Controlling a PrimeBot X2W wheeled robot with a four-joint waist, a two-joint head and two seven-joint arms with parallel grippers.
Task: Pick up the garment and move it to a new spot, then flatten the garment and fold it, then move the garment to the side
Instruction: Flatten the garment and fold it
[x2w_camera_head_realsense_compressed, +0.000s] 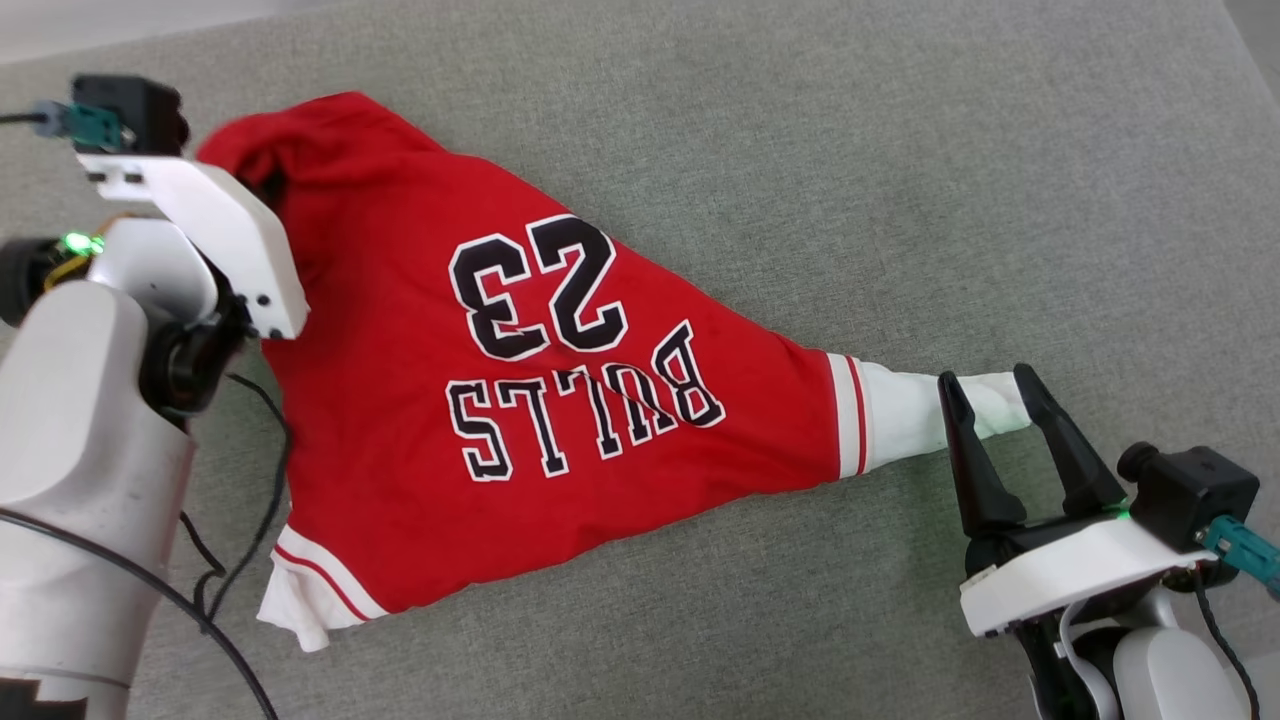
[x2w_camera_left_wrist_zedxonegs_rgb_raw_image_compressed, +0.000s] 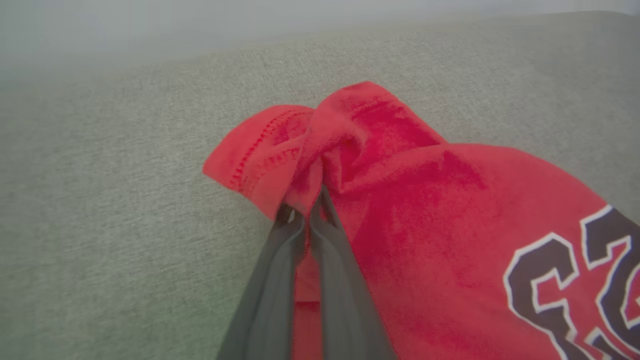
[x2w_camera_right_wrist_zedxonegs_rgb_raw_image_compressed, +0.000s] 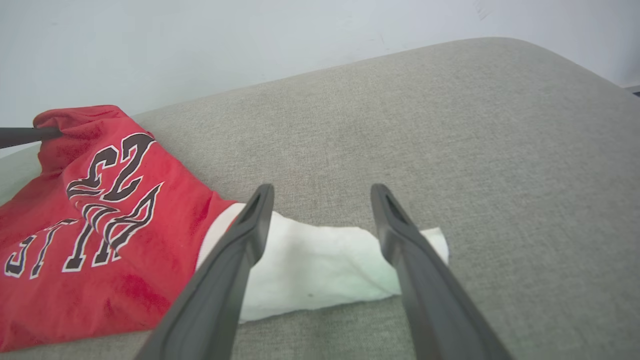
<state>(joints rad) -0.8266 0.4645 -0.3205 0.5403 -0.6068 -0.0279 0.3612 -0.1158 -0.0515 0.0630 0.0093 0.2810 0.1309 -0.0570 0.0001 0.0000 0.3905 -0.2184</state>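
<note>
See the garment (x2w_camera_head_realsense_compressed: 560, 400) spread print side up on a grey fabric surface (x2w_camera_head_realsense_compressed: 900, 150), lying in a rough triangle. Trace the long axis in the head view from a bunched red corner (x2w_camera_head_realsense_compressed: 300, 130) at upper left, slanting down to a white sleeve (x2w_camera_head_realsense_compressed: 900, 410) at right. Read the number 23 and the word BULLS upside down there, tops of the letters toward the robot, the 23 on the far side of the word. Find the second white sleeve (x2w_camera_head_realsense_compressed: 300, 595), edged with red-white striped trim, crumpled at lower left just beside the left arm (x2w_camera_head_realsense_compressed: 90, 450).

At the left gripper (x2w_camera_left_wrist_zedxonegs_rgb_raw_image_compressed: 307, 210), find the fingers (x2w_camera_left_wrist_zedxonegs_rgb_raw_image_compressed: 270, 285) pressed together and clamped on the bunched red corner, a stitched hem folding out just beside the tips. Note the cloth gathered into a small peak at the pinch. In the right wrist view, spot a dark finger meeting that red corner at far left.

At the right gripper (x2w_camera_head_realsense_compressed: 988, 385), find the fingers (x2w_camera_head_realsense_compressed: 975, 470) spread wide, gripping nothing, straddling the end of the white sleeve, tips pointing away from the robot. In the right wrist view, see the sleeve lying flat between them, its free end just past the right-hand one. Cannot tell whether they touch the cloth.
</note>
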